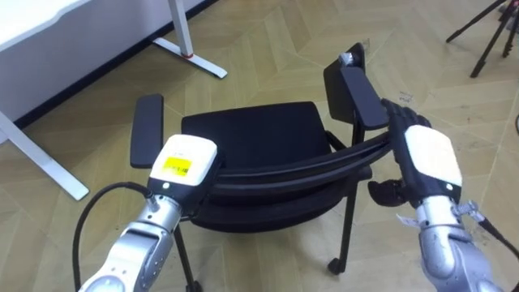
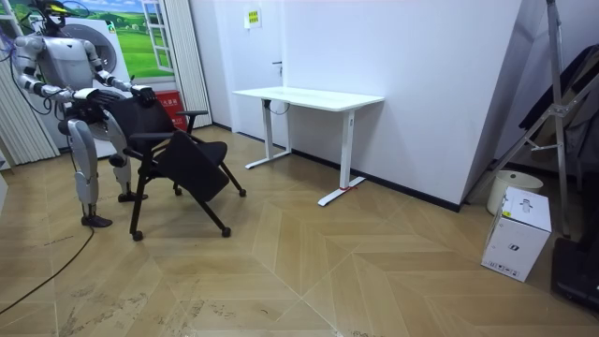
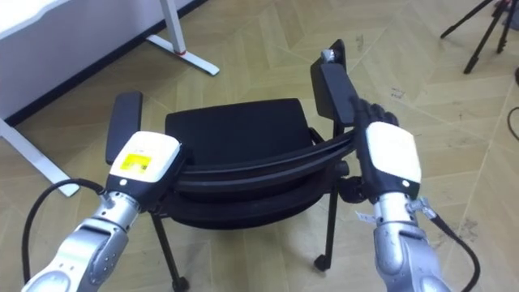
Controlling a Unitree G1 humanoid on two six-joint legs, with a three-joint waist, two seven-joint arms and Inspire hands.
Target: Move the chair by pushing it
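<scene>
— Start at the fingertips: what do you see?
— On the right hand, the dark fingers lie close together and nearly straight beside the right end of the backrest. Their tips are just beside the right armrest, and the thumb sits lower, behind the rail. The left hand rests on the rail's other end, its fingers closed around the rail.
— And the chair?
— Directly in front of the robot on the wooden floor, seat facing away, with the white desk beyond and apart from it.
— How should the push go?
— I'd press level and evenly through both palms. More force on one side would likely swing the chair on its casters, and bearing down might tip it back. Steer the seat clear of the desk leg
</scene>
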